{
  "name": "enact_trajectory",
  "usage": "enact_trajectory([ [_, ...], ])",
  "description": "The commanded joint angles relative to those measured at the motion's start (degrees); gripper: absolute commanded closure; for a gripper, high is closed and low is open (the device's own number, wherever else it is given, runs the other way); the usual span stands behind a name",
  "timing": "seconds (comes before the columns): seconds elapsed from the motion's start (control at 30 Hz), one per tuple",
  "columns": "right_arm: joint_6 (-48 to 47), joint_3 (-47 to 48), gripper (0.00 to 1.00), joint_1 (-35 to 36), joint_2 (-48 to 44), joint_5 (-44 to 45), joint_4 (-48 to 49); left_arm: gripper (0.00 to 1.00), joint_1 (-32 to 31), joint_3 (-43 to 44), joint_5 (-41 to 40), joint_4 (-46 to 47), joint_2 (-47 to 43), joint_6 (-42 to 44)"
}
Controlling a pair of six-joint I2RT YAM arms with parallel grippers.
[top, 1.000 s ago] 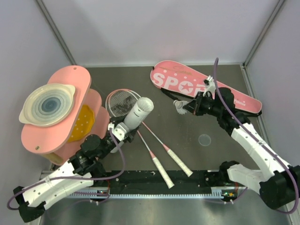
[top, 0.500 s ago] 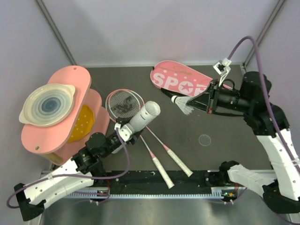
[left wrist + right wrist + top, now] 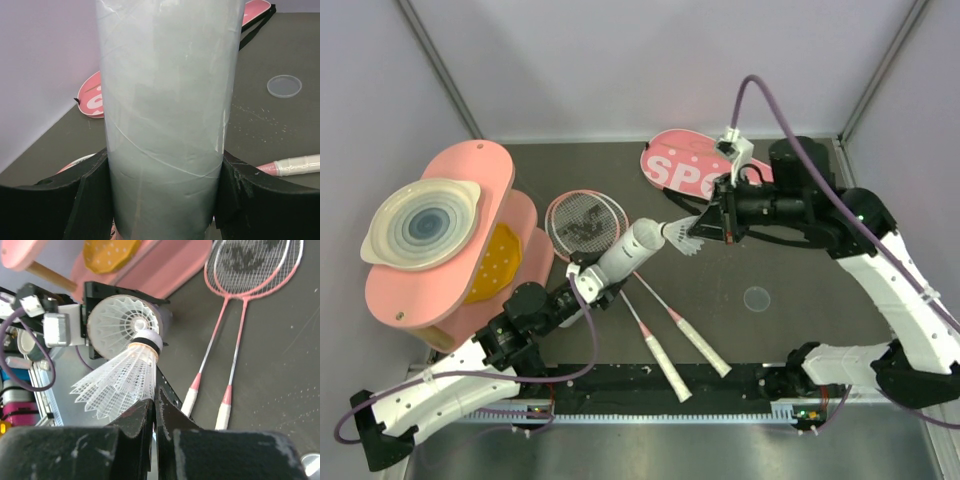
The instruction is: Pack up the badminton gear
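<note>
Top external cam tells the story: a second ago the right fingers were over by the pink SPORT bag with a shuttlecock. Now that arm has swung across to the middle and is holding the birdie nose-first right at the open end of the long white tube. The left arm has barely moved, keeping the tube tipped over to the right so the mouth faces the incoming birdie.

The left fingers are spread just wide enough to take the tube and are clamped on its lower end. The left wrist cam shows the black pads pressed against both sides. The tube looks lifted off the surface, angled up.

On the right wrist cam the fingers are almost fully closed, pinching only the edge of the feather skirt. The cork end looks like it's touching the tube rim, or just about. There's another feather skirt already sitting inside the tube, so I'd guess this isn't the first one going in.

What that means for the job: shuttlecock loading is right at the insert step, lined up but not pushed in yet. Everything else is still to do. The two pink rackets lie side by side on the surface under the tube and the bag lies flat at the back. A little clear round lid, probably the tube's cap, sits on its own near the right arm.
</note>
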Motion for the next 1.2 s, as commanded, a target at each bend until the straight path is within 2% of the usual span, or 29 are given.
enact_trajectory([
  [0.0, -1.0, 5.1, 1.0, 3.2, 2.8, 4.0, -0.8, 0.89, -0.2, 1.4, 2.3, 3.4, 0.2, 1.1],
  [0.3, -3.7, 9.0, 1.0, 7.0, 7.7, 9.9, -5.2, 0.89, -0.2, 1.3, 3.0, 3.2, 0.9, 1.6],
  [0.43, -5.2, 11.0, 0.89, 8.5, 9.9, 12.6, -7.3, 0.89, -0.2, 1.4, 3.5, 3.2, 1.6, 1.5],
  [0.5, -5.7, 11.7, 0.87, 8.9, 10.8, 13.2, -7.6, 0.89, -0.2, 1.4, 3.5, 3.2, 1.7, 1.5],
  [0.63, -6.4, 12.3, 0.63, 9.1, 11.4, 16.3, -8.2, 0.89, -0.2, 1.2, 3.1, 3.2, 1.4, 1.7],
  [0.73, -6.5, 12.3, 0.55, 9.1, 11.5, 17.4, -8.1, 0.89, -0.2, 1.3, 3.4, 3.2, 1.3, 1.8],
  [0.93, -5.5, 10.1, 0.47, 11.7, 13.9, 14.8, -3.7, 0.89, -0.2, 1.3, 3.4, 3.2, 1.4, 1.8],
  [1.17, -2.4, 6.7, 0.45, 16.5, 18.6, 14.7, 3.6, 0.89, -0.2, 1.2, 3.2, 3.2, 0.9, 1.8],
])
